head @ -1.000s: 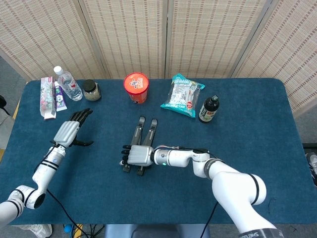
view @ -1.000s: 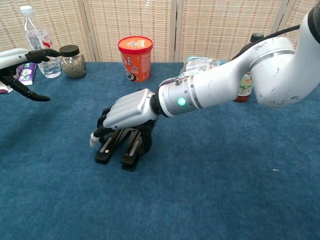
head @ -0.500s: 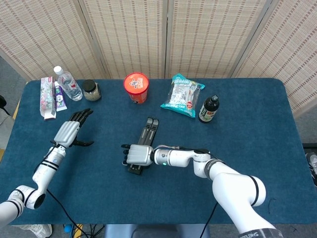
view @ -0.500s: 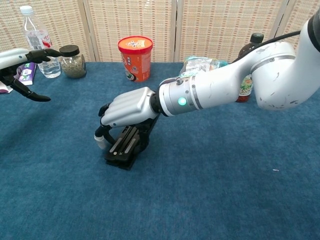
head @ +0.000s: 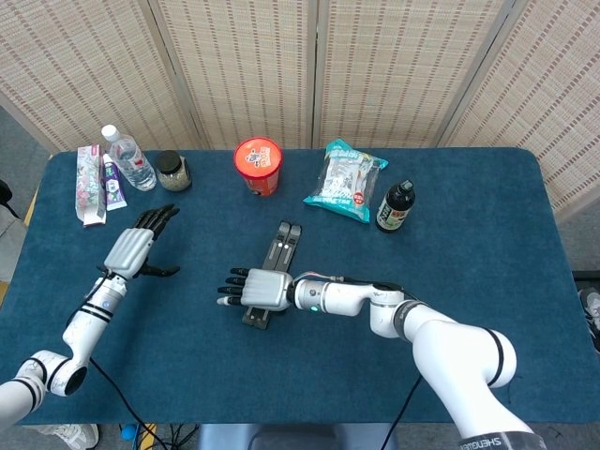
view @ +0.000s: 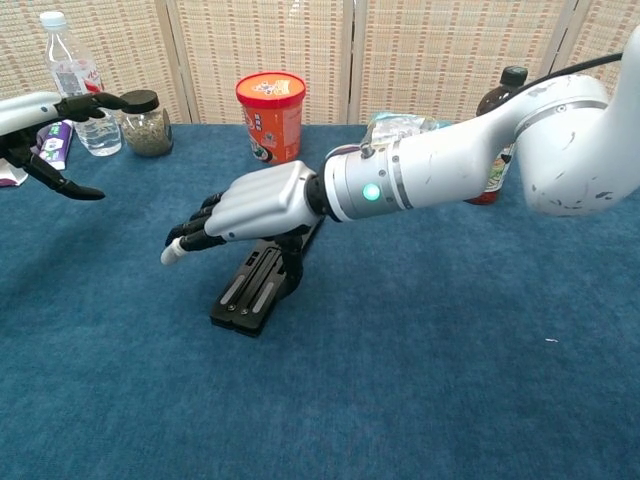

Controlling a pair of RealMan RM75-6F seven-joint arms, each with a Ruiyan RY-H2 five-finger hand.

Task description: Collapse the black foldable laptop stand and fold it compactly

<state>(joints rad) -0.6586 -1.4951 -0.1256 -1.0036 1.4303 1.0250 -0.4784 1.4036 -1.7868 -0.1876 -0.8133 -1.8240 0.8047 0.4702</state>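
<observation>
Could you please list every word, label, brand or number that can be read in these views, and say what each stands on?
None can be read.
Red cup: printed wrap, too blurred.
Water bottle: label too small.
Toothpaste boxes: print too small.
Snack bag: print blurred.
Dark bottle: label too small.
Laptop stand: no marking visible.

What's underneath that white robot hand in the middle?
The black laptop stand, folded flat on the blue table, lies under the right hand. The hand hides the stand's middle; its outstretched fingers hold nothing.
</observation>
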